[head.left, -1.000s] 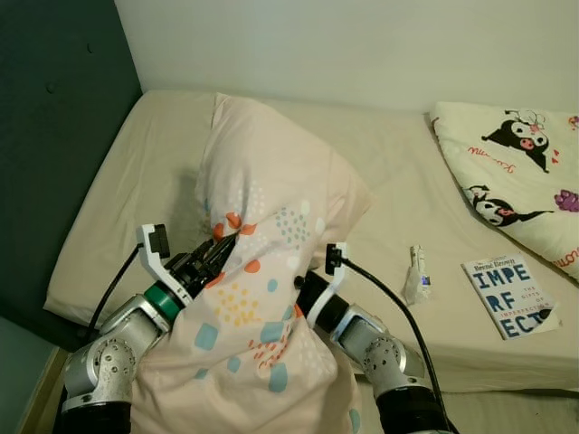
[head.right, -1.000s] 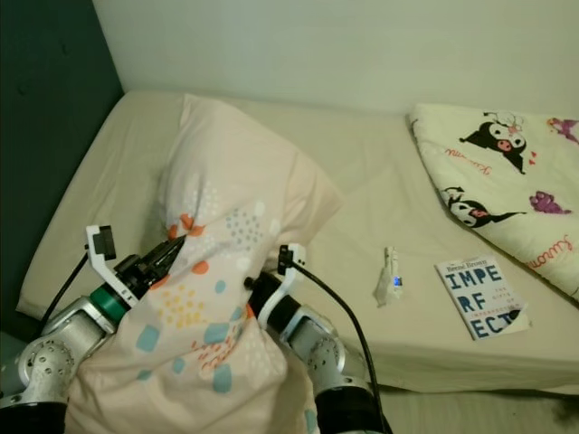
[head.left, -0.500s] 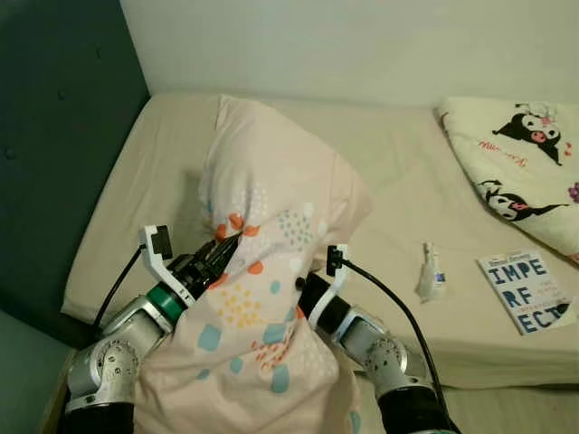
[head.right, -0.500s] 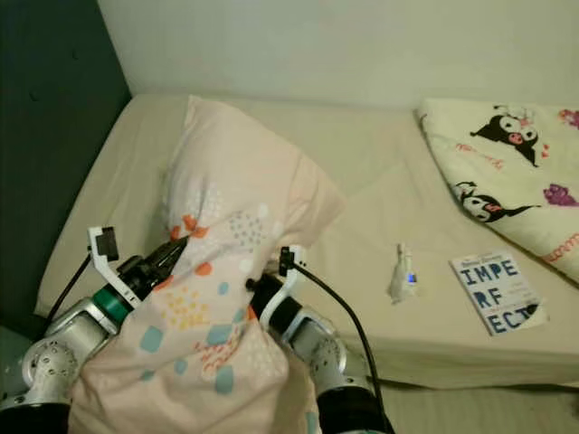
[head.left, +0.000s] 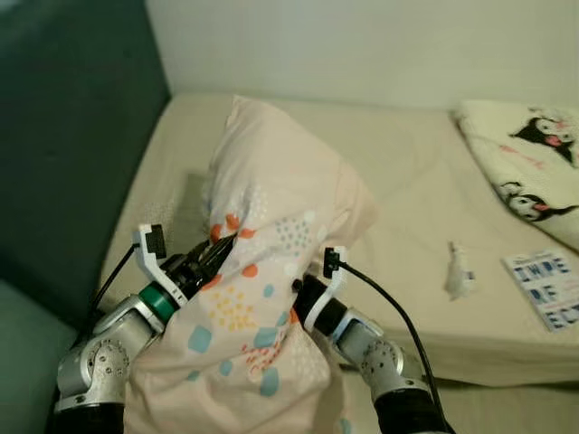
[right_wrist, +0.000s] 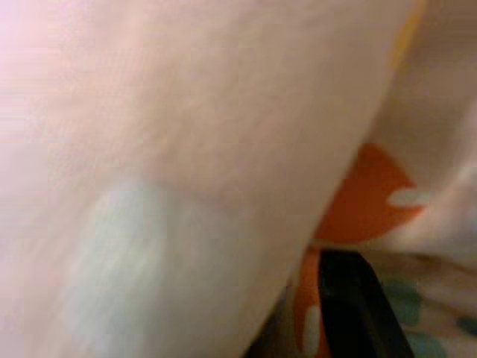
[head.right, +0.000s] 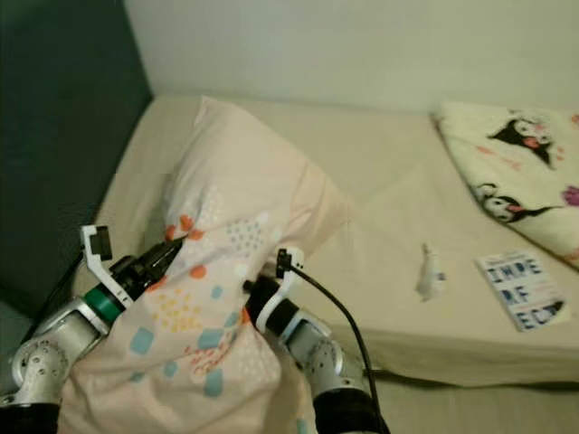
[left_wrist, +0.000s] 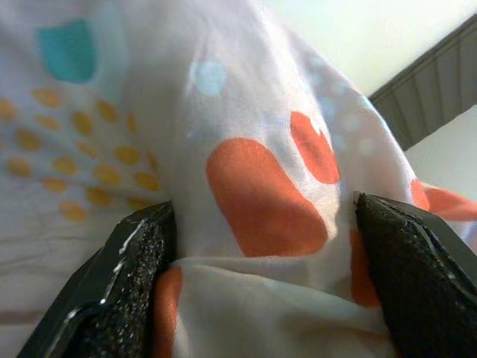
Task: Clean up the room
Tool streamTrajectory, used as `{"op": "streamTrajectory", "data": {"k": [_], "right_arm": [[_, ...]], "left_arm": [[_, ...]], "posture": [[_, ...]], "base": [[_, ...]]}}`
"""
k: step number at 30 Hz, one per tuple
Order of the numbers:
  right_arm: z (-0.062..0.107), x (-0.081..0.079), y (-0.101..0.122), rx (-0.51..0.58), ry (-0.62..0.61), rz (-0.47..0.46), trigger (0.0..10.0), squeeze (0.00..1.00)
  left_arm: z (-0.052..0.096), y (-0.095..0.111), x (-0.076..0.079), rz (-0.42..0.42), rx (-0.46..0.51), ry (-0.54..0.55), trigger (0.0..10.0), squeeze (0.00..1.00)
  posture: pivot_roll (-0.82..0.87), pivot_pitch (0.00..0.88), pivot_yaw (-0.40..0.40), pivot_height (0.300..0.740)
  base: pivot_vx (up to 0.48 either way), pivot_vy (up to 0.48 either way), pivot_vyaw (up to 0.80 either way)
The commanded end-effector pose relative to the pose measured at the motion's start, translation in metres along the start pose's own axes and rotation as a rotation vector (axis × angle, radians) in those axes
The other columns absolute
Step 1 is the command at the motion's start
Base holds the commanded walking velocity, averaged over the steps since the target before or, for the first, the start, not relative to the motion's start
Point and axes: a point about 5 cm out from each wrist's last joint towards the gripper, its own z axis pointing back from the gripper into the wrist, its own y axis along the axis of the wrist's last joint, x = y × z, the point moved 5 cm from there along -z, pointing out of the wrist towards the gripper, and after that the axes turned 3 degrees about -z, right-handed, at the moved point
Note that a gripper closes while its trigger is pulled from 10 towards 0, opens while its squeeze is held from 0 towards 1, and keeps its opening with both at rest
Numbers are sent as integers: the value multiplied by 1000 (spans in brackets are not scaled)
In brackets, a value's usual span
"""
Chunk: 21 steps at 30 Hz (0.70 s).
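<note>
While your two arms hold it up between them, the pillow (head.left: 271,244) stands tilted over the bed's (head.left: 407,199) near edge, its far end in the air above the mattress toward the head-end corner by the dark wall (head.left: 63,136), its near end hanging down in front of you. Your left end effector (head.left: 217,251) has its fingers (left_wrist: 127,291) clamped on a fold of the pillow's cover where the orange spots are, cloth bunched between the two pads. Your right end effector (head.right: 258,303) is buried in the cover on the pillow's other side, one black finger (right_wrist: 350,306) peeking out from under the cloth; you cannot tell whether it is closed or apart. Along the bed's near edge to your right lie a small white tube (head.left: 460,269) and, near the corner, a book (head.left: 548,287). A cartoon blanket (head.left: 525,163) covers the far right corner.
</note>
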Motion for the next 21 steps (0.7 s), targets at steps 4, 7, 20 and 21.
{"op": "streamTrajectory", "data": {"k": [4,7,20,21], "right_arm": [[-18,-30,-1,16,122,-2,10000,0],[-18,-30,-1,18,122,-4,10000,0],[-18,-29,-3,22,119,-10,10000,0],[-18,-29,-3,22,119,-10,10000,0]], "left_arm": [[-4,-16,1,27,-68,-1,10000,0],[-3,-15,-1,31,-70,7,10000,0],[-3,-18,-6,-39,-103,40,10000,0],[-3,-18,-6,-39,-103,40,10000,0]], "posture": [[238,71,44,740],[238,71,44,740],[243,75,49,740],[243,75,49,740]], "base": [[0,-118,0],[0,-472,0],[0,-287,0],[0,0,0]]}}
